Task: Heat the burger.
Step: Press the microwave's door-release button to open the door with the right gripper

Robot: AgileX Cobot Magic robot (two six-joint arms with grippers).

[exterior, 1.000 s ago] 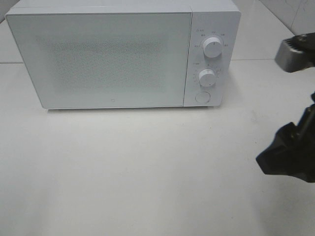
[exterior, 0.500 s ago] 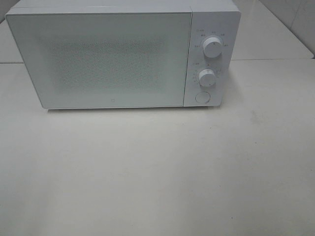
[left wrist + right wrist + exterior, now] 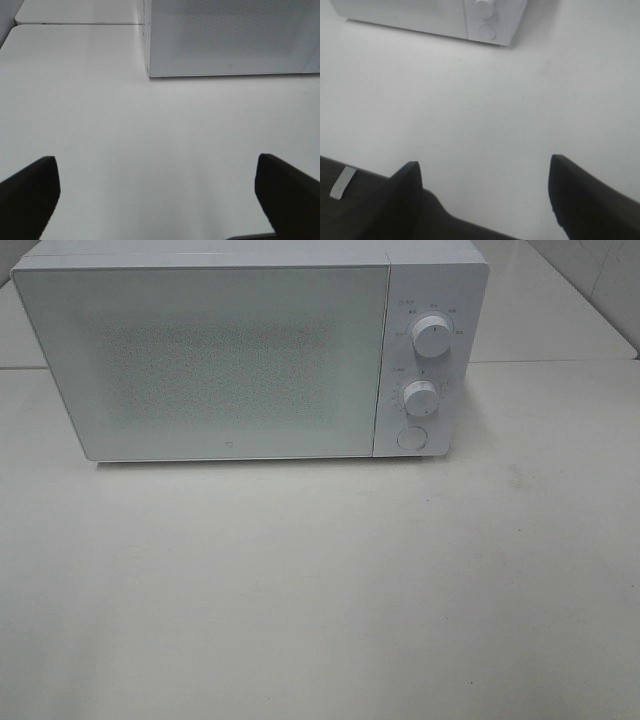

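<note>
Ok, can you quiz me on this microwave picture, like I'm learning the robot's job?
1. True or false: the microwave door is shut.
2. How many round knobs sit above the round button? A one, B two, C four.
3. Fill in: between the left gripper's fingers there is ___, only bare table.
Key: 1 true. 2 B. 3 nothing.
</note>
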